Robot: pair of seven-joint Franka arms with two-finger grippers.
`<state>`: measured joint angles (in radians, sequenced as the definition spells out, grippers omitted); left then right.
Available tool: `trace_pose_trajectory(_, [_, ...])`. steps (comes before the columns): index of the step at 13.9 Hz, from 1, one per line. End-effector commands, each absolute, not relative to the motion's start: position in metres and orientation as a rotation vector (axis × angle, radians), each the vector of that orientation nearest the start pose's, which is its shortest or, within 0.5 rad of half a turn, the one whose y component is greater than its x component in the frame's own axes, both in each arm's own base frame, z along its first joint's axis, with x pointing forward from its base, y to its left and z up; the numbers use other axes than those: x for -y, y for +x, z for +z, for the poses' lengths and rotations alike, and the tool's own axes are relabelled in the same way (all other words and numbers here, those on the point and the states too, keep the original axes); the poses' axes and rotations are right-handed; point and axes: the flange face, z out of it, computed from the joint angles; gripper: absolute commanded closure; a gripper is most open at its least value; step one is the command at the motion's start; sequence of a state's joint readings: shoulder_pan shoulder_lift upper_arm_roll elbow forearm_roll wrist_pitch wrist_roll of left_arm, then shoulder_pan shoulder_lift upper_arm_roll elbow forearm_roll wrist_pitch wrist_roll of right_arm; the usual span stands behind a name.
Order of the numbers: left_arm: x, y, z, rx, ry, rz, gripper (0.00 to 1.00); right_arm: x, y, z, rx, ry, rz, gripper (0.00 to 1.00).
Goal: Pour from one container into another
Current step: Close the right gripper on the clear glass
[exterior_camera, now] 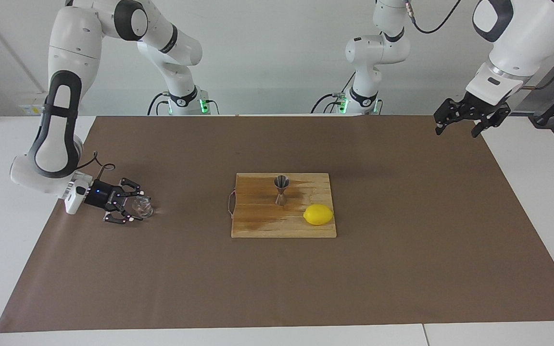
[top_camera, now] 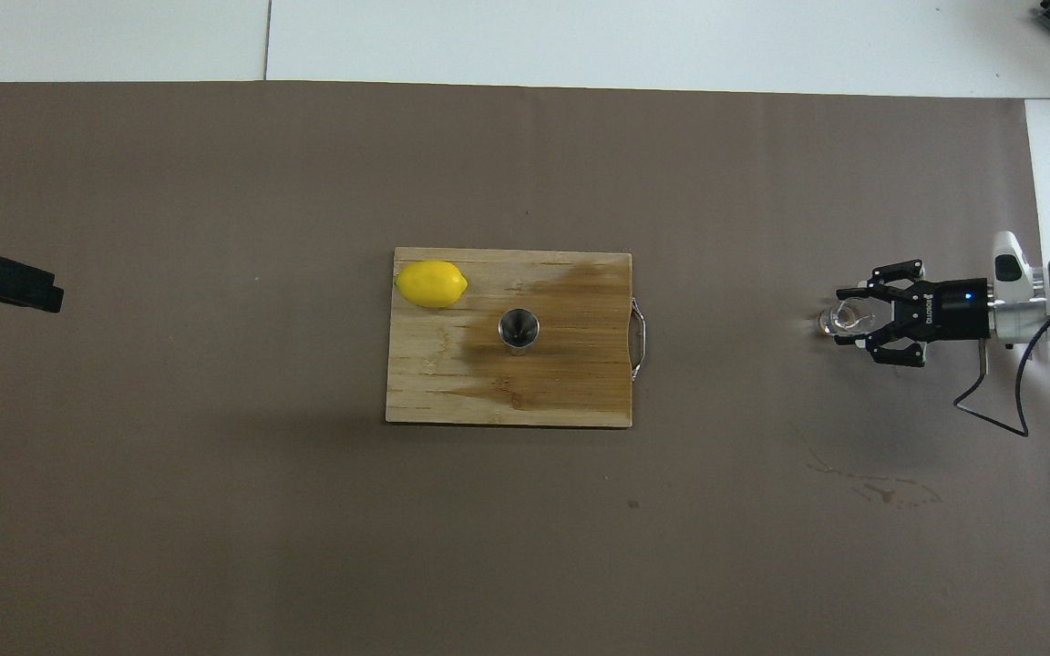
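Overhead view, right edge: the right gripper (top_camera: 844,320) fingers bracket the tiny clear glass cup (top_camera: 837,319), grip uncertain; left gripper (exterior_camera: 459,126) fingers spread.

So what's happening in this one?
The right gripper is down at the right arm's end of the table, its fingers around a small clear glass cup on the brown mat. A steel jigger stands on the wooden cutting board beside a lemon. The left gripper waits, open, raised over the mat's edge.
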<state>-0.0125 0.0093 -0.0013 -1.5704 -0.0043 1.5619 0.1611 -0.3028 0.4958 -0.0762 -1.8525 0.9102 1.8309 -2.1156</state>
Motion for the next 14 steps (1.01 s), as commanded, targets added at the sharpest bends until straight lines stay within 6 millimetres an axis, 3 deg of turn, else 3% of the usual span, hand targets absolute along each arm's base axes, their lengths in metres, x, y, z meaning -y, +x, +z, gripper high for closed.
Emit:
trace_pose_trajectory(1, [0.01, 0.548, 0.621, -0.278, -3.12, 0.028, 0.0, 0.158, 0.578, 0.247, 1.398, -1.901, -0.74, 0.47])
trace_pose_trajectory(6, [0.001, 0.549, 0.62, -0.254, -3.122, 0.03, 0.0, 0.154, 0.58, 0.248, 1.407, -1.891, -0.742, 0.51])
trace_pose_trajectory(9, [0.001, 0.549, 0.621, -0.254, -3.122, 0.028, 0.0, 0.149, 0.584, 0.259, 1.464, -1.853, -0.771, 0.59])
trace_pose_trajectory(11, [0.001, 0.549, 0.621, -0.257, -3.122, 0.028, 0.0, 0.136, 0.59, 0.282, 1.526, -1.832, -0.791, 0.62])
trace_pose_trajectory(14, [0.001, 0.549, 0.62, -0.257, -3.122, 0.03, 0.0, 0.098, 0.599, 0.329, 1.612, -1.798, -0.81, 0.66])
